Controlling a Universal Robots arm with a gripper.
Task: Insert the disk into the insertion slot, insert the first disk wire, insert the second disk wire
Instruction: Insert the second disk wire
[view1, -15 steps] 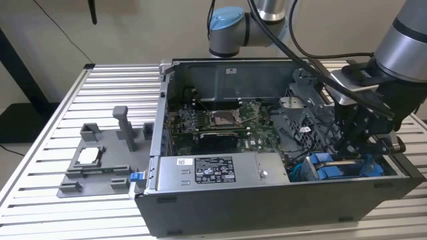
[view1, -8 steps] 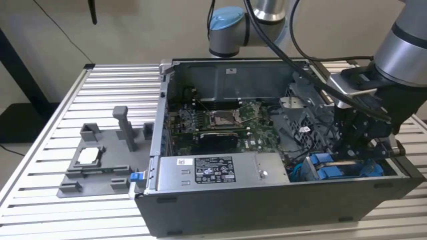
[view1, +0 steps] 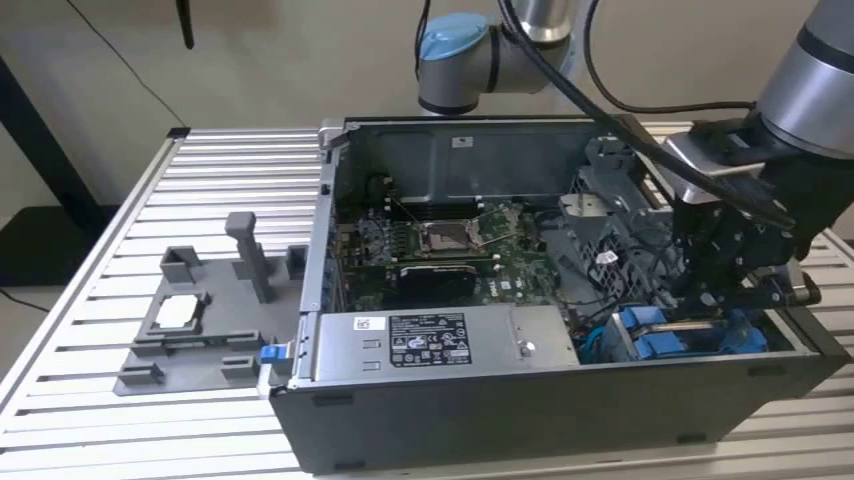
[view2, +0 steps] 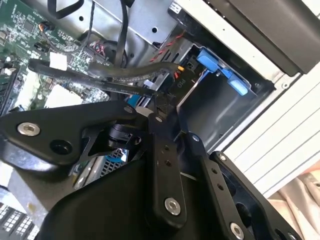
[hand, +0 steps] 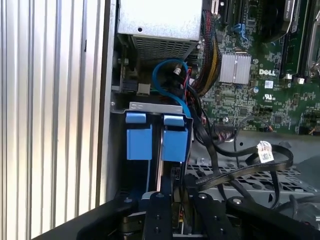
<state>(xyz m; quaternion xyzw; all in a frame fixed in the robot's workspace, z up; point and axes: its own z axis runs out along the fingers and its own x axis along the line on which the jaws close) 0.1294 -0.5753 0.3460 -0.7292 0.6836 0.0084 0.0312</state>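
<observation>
Works low inside the open computer case (view1: 561, 400) on the slatted counter (view1: 134, 250), at about four o'clock of the case in the exterior view. Reaches down there with the gripper (view1: 707, 305), drawn in to a narrow pinch in the second wrist view and apparently clamped on the small connector end of a flat black disk wire (view2: 100, 80), though not beyond doubt. Finds the disk (view1: 651, 335) already seated in its bay just beneath, marked by the bright blue end tabs (hand: 175, 144) of its carrier, with a second blue tab close beside; hard to say which belongs to which drive. Leaves the grey power supply (view1: 427, 340) at six o'clock and the motherboard (view1: 441, 240) at the case's centre, both apart from the gripper. Judged as handling: disk dense, rigid and unforgiving of knocks, best taken by the blue tabs or the carrier's side rails, never by the label face. Wire limp along its length, hard only at the plug, so better gripped on the plug body, squarely, and not on the cable.
</observation>
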